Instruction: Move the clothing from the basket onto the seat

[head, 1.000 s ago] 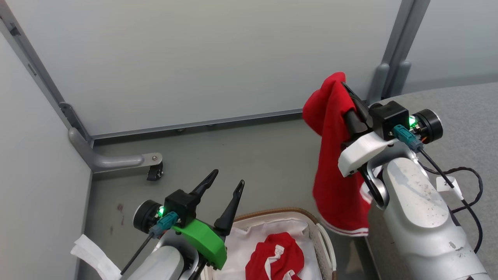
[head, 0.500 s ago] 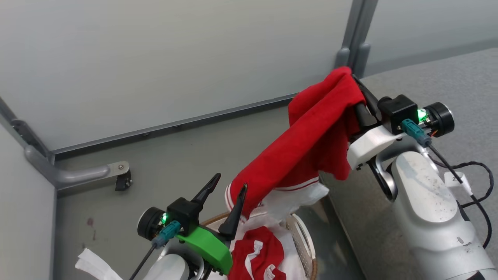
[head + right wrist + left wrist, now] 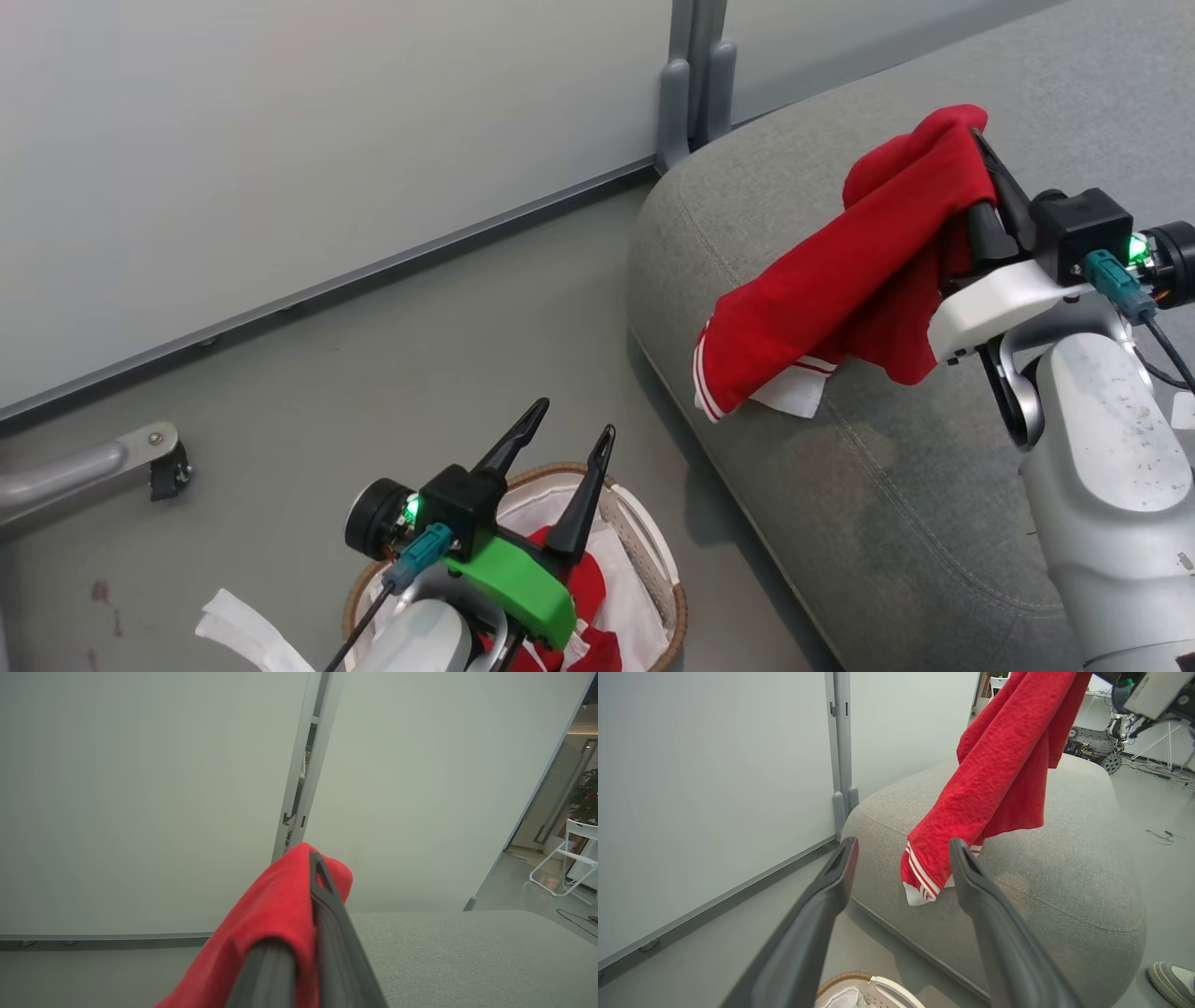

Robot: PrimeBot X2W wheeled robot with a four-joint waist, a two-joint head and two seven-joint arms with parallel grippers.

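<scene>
My right gripper (image 3: 980, 163) is shut on a red garment (image 3: 840, 280) with white stripes, holding it in the air above the grey seat (image 3: 887, 485). The cloth drapes over the fingers (image 3: 322, 896) and its hem (image 3: 924, 882) hangs over the seat's left part. My left gripper (image 3: 574, 439) stands open and empty above the basket (image 3: 653, 551) at the bottom of the head view. A second red garment (image 3: 583, 597) lies in the basket on the white liner, partly hidden by my left wrist.
Pale partition walls (image 3: 327, 140) with a grey post (image 3: 691, 84) stand behind the seat. A metal foot with a caster (image 3: 159, 462) rests on the floor at the left. A shoe (image 3: 1171, 977) shows beside the seat in the left wrist view.
The head view has swung right, bringing the seat into view. My right gripper has carried the red garment from beside the basket to above the seat; the cloth swings out leftward.
</scene>
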